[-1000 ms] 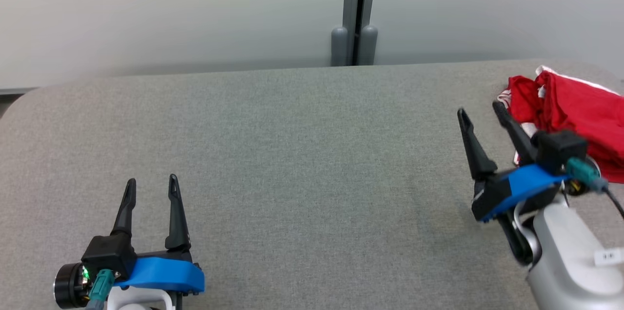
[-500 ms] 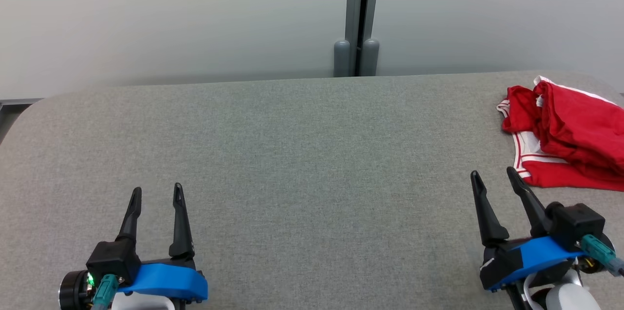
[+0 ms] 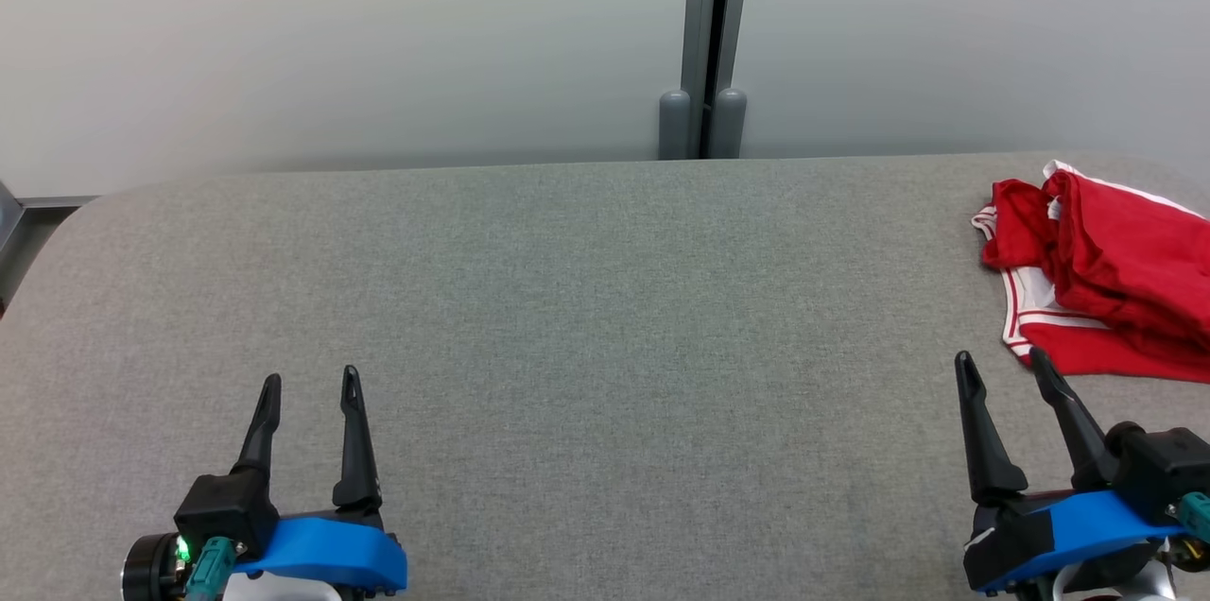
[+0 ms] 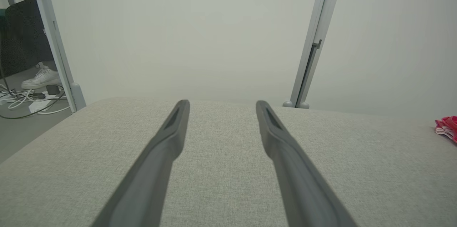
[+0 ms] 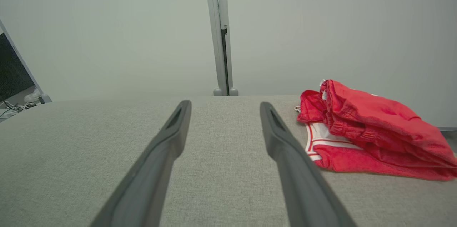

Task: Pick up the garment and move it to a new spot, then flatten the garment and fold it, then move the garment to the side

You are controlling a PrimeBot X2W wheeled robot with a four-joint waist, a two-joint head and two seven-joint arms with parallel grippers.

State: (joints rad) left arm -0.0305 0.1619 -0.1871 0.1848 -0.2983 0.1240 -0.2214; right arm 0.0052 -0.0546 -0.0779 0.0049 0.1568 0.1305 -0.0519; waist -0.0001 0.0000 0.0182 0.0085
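Right end effector (image 3: 1000, 355) is drawn back from the garment (image 3: 1106, 289); it and left end effector (image 3: 312, 375) are spread apart over grey tabletop (image 3: 605, 299), pale wall (image 3: 378, 34) behind.

no readable text, no labels, no brand marks, no numbers, no signs

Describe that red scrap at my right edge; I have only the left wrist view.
Observer: It is the garment, a red heap with white trim at the table's right end.
Operator: Report the right gripper.
Observer: The right gripper is open and empty, just short of the garment's near edge and not touching it.
Operator: Check how flat it lies.
Observer: Not flat. The right wrist view shows rumpled upper layers piled over a white-striped part underneath.
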